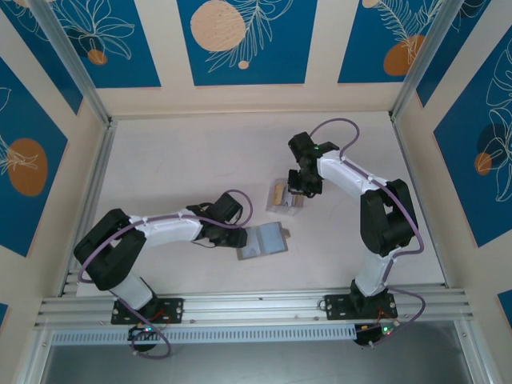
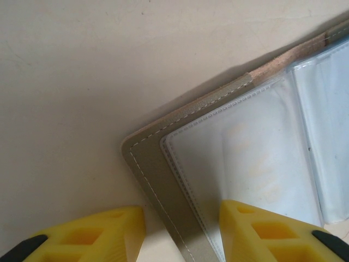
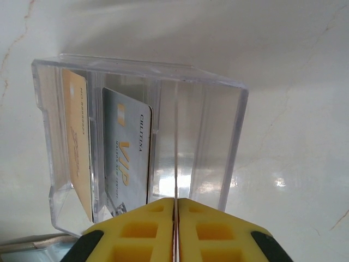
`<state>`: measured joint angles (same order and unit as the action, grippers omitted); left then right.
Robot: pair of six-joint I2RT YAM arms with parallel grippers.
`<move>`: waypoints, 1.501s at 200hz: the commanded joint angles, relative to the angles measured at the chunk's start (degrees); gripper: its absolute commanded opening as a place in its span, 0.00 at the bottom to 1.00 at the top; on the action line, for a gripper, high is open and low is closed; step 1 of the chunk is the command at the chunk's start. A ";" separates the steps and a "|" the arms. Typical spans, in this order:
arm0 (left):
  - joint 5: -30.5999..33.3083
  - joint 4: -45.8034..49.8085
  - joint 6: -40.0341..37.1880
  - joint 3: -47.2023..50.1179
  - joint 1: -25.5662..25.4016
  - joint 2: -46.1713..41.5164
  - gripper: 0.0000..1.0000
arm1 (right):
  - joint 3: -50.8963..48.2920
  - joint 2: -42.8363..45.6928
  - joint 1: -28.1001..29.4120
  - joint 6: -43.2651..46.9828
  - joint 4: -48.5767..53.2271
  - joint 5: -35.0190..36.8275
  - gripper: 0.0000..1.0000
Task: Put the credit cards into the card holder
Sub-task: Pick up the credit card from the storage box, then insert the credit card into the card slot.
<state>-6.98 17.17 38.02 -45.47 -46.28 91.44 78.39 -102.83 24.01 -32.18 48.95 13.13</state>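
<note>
1. The card holder (image 1: 262,240) lies open and flat near the middle of the desk (image 1: 184,152), with its clear sleeves facing up.
2. Two credit cards (image 3: 128,158), one orange-tan and one pale grey, stand on edge in a clear box (image 3: 210,136) just beyond the holder.
3. The left fingers (image 2: 245,229) are apart, straddling the holder's corner.
4. The right fingers (image 3: 155,218) are pressed together at the box. A thin edge rises from their seam, and I cannot tell whether it is a card.
5. The desk is pale cream and faintly veined. The walls (image 1: 240,40) carry blue panels with white leaves and orange discs.

bare table (image 1: 184,160) lies all round, but the clear box (image 1: 285,197) stands close beyond the card holder (image 1: 262,241).
</note>
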 commanded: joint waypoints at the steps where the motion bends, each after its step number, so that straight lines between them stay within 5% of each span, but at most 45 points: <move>1: -2.33 -4.42 0.46 2.76 -0.31 3.67 0.43 | 1.32 1.92 0.25 0.71 1.31 -0.08 0.08; 19: -2.42 -4.29 0.41 2.67 -0.31 3.66 0.43 | 1.56 2.14 0.25 0.81 1.48 -0.06 0.00; 97: -1.64 -2.48 -2.12 1.63 -0.32 2.60 0.40 | 2.46 16.51 3.90 2.59 2.14 -1.09 0.00; 156: -0.42 -0.49 -2.60 0.28 -0.53 4.01 0.33 | -20.07 24.64 13.28 -0.98 -26.66 -21.20 0.00; 227: 0.13 0.11 -2.14 -0.03 -0.74 5.13 0.28 | -36.91 23.53 16.50 -6.73 -47.78 -22.80 0.00; 300: 0.22 0.96 -2.24 -0.80 -0.92 5.42 0.28 | -40.92 22.14 17.74 -9.44 -50.33 -17.61 0.00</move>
<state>-6.31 20.45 36.91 -47.55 -46.26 92.40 39.22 -80.12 41.25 -39.88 0.86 -6.70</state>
